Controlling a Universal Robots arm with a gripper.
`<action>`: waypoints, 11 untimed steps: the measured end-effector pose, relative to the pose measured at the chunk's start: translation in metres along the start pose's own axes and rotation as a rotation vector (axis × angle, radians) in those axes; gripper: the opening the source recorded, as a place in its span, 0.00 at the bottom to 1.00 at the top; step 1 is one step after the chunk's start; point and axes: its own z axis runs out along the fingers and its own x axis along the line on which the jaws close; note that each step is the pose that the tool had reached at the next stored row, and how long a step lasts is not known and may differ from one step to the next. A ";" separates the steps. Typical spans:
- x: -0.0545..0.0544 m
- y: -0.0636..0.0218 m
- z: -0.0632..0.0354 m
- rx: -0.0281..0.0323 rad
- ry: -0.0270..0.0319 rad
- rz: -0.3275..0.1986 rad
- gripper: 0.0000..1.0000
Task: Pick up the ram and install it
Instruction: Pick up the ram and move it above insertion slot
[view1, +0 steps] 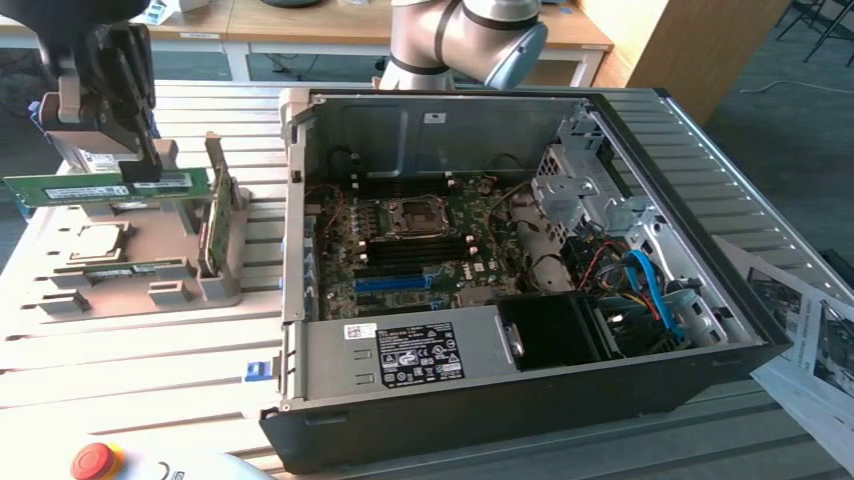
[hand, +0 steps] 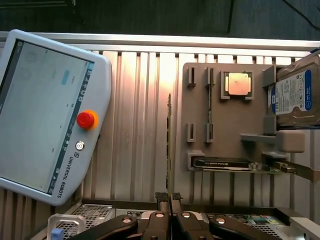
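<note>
"Since the memory stick (view1: 67, 188) is pinched in the gripper (view1: 144, 175), hanging near the tray (view1: 134, 292) at the exterior view's left, is the pickup done?"

"Looks so. Installing isn't: the slots (view1: 407, 255) lie inside the case (view1: 534, 400), well apart to its right. I'd say it needs careful lining up."

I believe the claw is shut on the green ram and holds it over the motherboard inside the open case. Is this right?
Not quite. The claw is shut on the green ram, but holds it over the grey parts holder beside the open case, not over the motherboard. The exterior view shows this.
</note>
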 end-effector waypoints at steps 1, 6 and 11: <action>0.001 -0.0015 0.0000 0.0000 0.0000 0.000 0.12; 0.004 -0.0092 -0.0003 0.0000 0.0000 0.000 0.12; 0.006 -0.0168 -0.0006 0.0000 0.0000 0.000 0.12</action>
